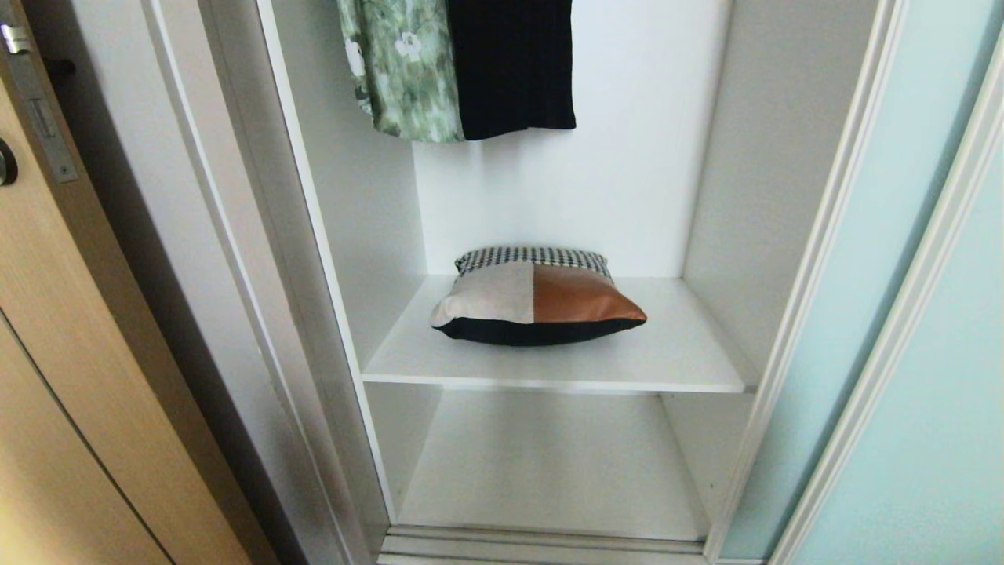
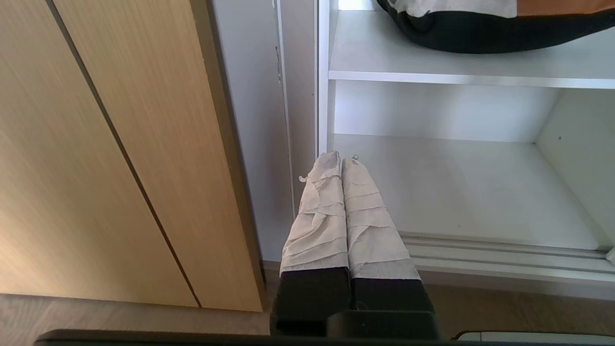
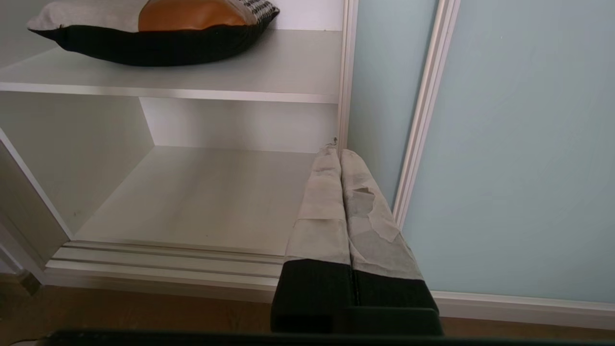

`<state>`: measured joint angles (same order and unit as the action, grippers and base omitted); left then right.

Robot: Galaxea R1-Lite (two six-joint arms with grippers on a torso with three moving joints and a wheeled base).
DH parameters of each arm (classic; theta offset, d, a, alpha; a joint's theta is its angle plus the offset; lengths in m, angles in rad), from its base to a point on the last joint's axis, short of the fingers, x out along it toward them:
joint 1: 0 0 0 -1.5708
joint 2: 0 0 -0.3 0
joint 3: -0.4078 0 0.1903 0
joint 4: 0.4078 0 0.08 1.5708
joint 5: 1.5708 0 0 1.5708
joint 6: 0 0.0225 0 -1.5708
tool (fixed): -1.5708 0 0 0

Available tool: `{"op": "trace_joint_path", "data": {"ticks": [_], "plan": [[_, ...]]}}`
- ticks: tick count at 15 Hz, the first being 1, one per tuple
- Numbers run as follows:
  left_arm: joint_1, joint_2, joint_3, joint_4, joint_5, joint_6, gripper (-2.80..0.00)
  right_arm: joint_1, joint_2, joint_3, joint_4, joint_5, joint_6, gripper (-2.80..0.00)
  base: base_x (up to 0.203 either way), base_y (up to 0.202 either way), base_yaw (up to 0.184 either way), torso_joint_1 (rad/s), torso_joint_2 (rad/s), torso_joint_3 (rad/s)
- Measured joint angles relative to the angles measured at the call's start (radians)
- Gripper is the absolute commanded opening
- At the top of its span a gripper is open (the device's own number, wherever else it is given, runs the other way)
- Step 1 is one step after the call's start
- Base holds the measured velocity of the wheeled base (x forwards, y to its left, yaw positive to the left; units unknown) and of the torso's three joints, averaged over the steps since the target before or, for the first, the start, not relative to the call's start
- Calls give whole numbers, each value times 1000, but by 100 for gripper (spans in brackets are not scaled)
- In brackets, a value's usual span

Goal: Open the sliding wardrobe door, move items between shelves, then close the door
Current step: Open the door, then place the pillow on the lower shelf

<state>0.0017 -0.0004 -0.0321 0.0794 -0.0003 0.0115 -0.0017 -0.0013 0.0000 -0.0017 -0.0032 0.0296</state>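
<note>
One square cushion (image 1: 537, 297) lies flat on the upper of two white shelves (image 1: 674, 357) in an open wardrobe, near the middle of the board and close to the back wall. Its top shows a black-and-white houndstooth band at the rear, a beige patch on the left, a rust-brown leather patch on the right, and a black underside along the front edge. The lower shelf (image 1: 541, 463) beneath it holds nothing. Above the cushion hang two garments: a green floral one (image 1: 404, 67) on the left and a black one (image 1: 514, 63) beside it, touching. To the right stands the sliding door (image 1: 933, 377), pale aqua frosted glass in a slim white frame, slid aside so the compartment is uncovered. A ridged metal track (image 1: 541, 545) runs along the floor in front. To the left is one tan wooden door (image 1: 70, 353) with a metal latch plate. Neither arm appears in the head view. The left gripper (image 2: 341, 158) is low, outside the wardrobe by its left edge, its two taped fingers pressed together and holding nothing. The right gripper (image 3: 335, 151) is low by the right edge, in front of the door frame, its two fingers likewise pressed together and empty.
</note>
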Motion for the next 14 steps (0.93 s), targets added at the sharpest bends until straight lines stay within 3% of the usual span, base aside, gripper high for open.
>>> {"op": "trace_joint_path", "data": {"ticks": [8,11,14], "plan": [[0,0,0,1,0,0,-280,0,0,-13,9,-8,-26,-280,0,0,0,0,0,0],[-1,0,0,1,0,0,-280,0,41,-206,69,-16,-28,-280,0,0,0,0,0,0],[0,0,0,1,0,1,-280,0,203,-425,156,27,-14,-280,0,0,0,0,0,0]]}}
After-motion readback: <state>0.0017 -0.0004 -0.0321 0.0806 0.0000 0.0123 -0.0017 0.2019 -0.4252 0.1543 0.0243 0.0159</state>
